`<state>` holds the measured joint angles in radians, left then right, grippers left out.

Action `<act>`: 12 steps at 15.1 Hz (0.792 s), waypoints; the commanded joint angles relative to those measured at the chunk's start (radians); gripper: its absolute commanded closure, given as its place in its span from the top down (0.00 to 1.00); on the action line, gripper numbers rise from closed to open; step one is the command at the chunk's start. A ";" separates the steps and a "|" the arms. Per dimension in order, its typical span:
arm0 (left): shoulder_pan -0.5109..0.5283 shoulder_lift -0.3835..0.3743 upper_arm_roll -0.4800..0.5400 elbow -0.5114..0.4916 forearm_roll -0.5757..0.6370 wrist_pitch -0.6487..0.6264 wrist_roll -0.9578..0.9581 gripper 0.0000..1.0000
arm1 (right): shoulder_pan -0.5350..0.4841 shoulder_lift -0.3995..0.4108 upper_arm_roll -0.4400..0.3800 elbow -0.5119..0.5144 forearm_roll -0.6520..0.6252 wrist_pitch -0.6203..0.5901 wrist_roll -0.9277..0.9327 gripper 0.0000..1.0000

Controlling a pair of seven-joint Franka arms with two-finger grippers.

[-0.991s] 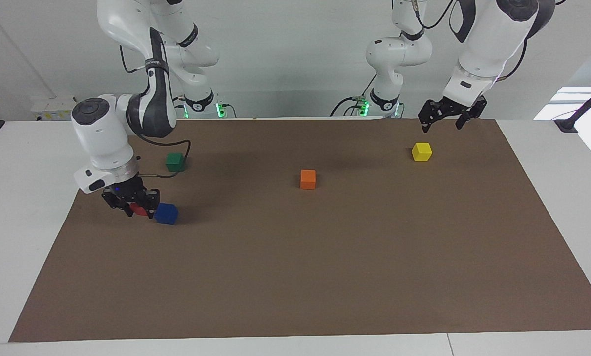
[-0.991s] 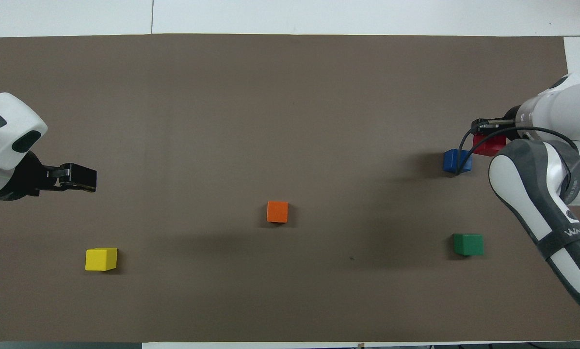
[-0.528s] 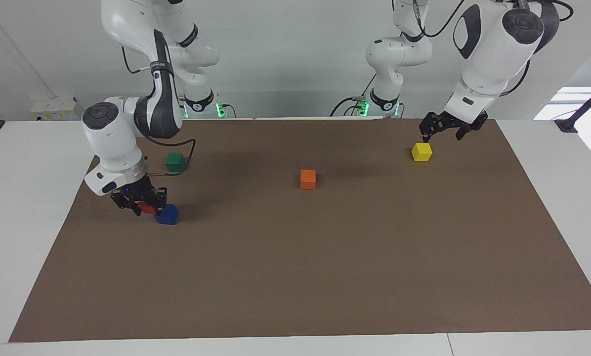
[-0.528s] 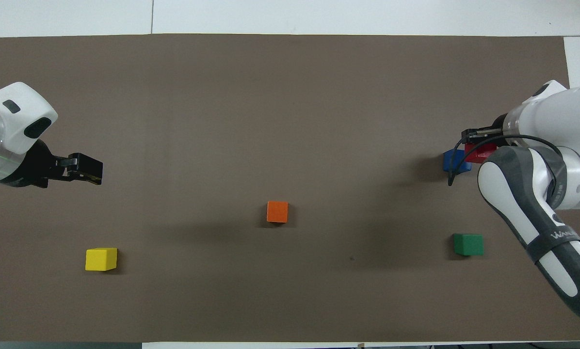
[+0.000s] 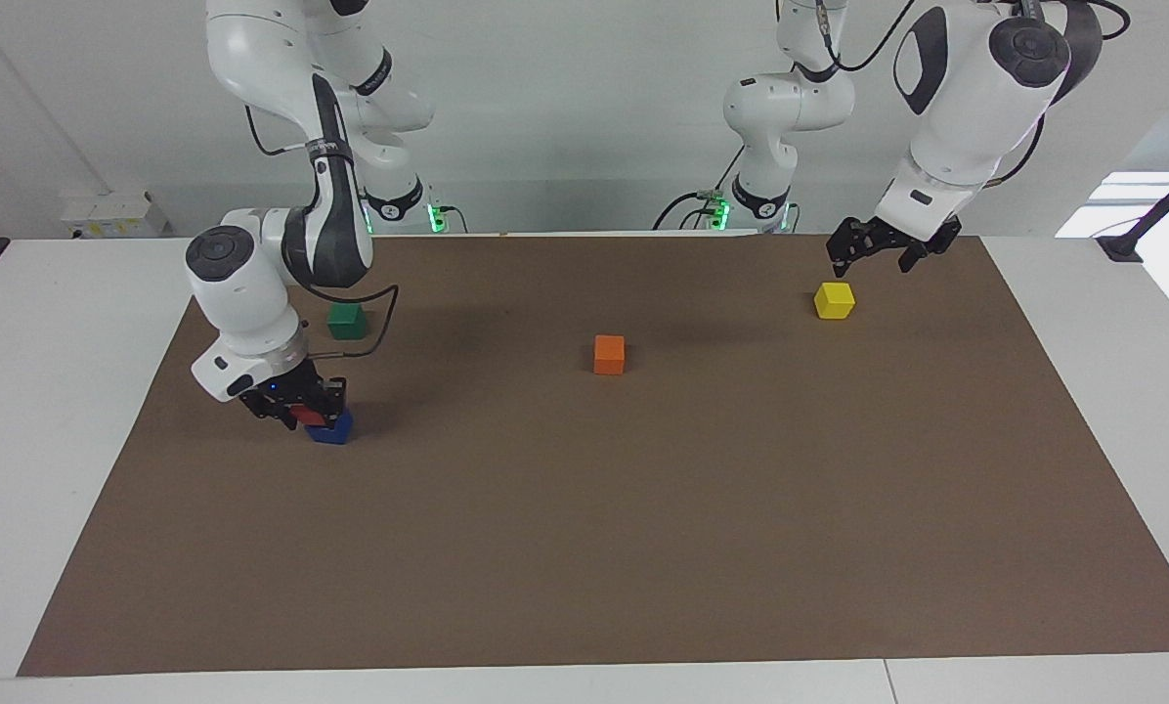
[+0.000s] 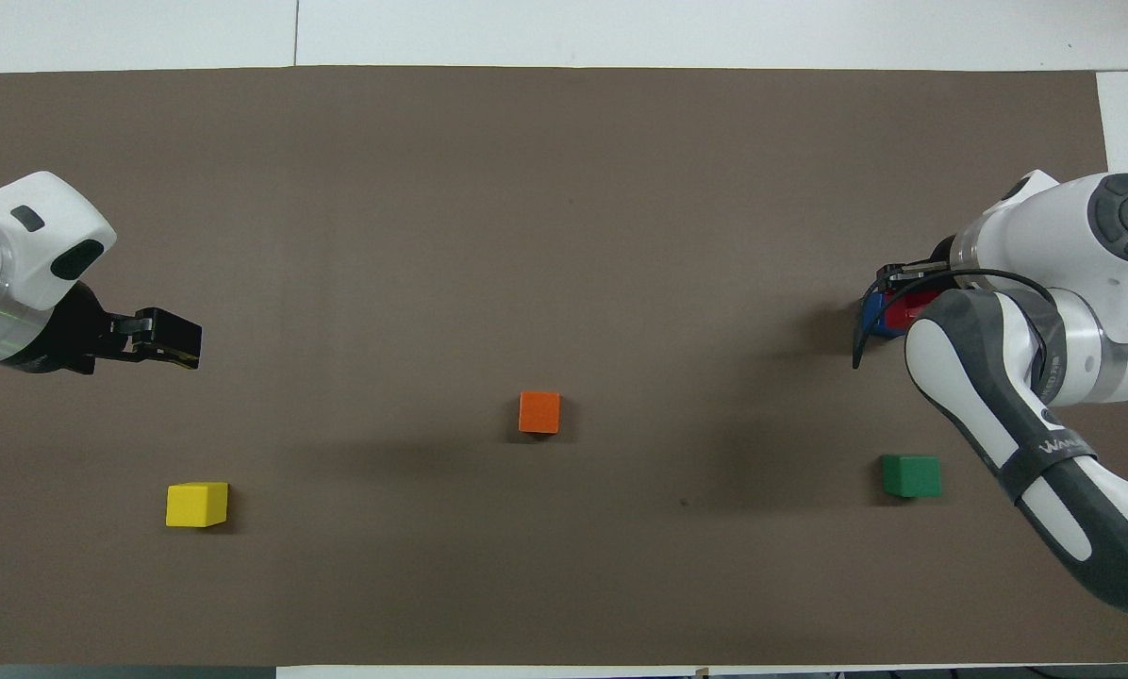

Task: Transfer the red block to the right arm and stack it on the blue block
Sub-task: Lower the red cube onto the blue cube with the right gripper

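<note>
Brown mat (image 5: 643,548) over the white table (image 5: 47,411), five cubes spread on it.

Right arm (image 5: 252,293) bent down over the end of the mat at its own side; right gripper (image 5: 296,409) clamped on the red block (image 5: 308,416), low over the blue block (image 5: 331,428). In the overhead view red block (image 6: 911,304) covers most of the blue block (image 6: 871,313), offset a little toward the right arm's end. Contact between the two not readable; looks close, at most a slim gap.

Left arm (image 5: 956,108) waiting, left gripper (image 5: 868,256) hanging above the mat beside the yellow cube (image 5: 835,300), fingers spread, holding nothing.

Step in hand, judged: final alignment and set-down. To do well:
- Shift red toward table centre until edges line up with blue on all sides, checked from overhead.
- Square the cube's faces to blue before descending.
- Lower straight down, slowly; no sideways push, or blue slides on the mat.
- Release only once red sits flat; open wide, lift vertically so fingers don't drag the stack.

Around: green cube (image 5: 346,320) nearer the robots than the stack, apart from it, beside the right forearm; black wrist cable (image 5: 374,323) looping close by it. Orange cube (image 5: 609,354) mid-mat, well apart. Nothing in the descent path. Main risks: overhang from the offset, cable snagging green on retreat.
</note>
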<state>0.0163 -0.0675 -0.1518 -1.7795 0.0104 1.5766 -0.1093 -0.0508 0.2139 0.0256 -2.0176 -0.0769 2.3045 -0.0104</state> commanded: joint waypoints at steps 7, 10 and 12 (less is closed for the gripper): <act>-0.001 0.054 0.006 0.140 -0.012 -0.026 0.010 1.00 | -0.017 0.012 0.002 -0.026 -0.020 0.061 -0.014 0.00; 0.001 0.048 0.008 0.109 -0.012 0.028 0.008 1.00 | -0.017 0.012 0.002 -0.027 -0.020 0.059 -0.011 0.00; 0.001 0.048 0.008 0.109 -0.012 0.042 0.008 1.00 | -0.017 0.012 0.002 -0.027 -0.020 0.056 -0.010 0.00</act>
<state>0.0171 -0.0284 -0.1510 -1.6809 0.0050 1.5970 -0.1092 -0.0569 0.2240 0.0226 -2.0285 -0.0775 2.3393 -0.0107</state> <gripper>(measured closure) 0.000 0.436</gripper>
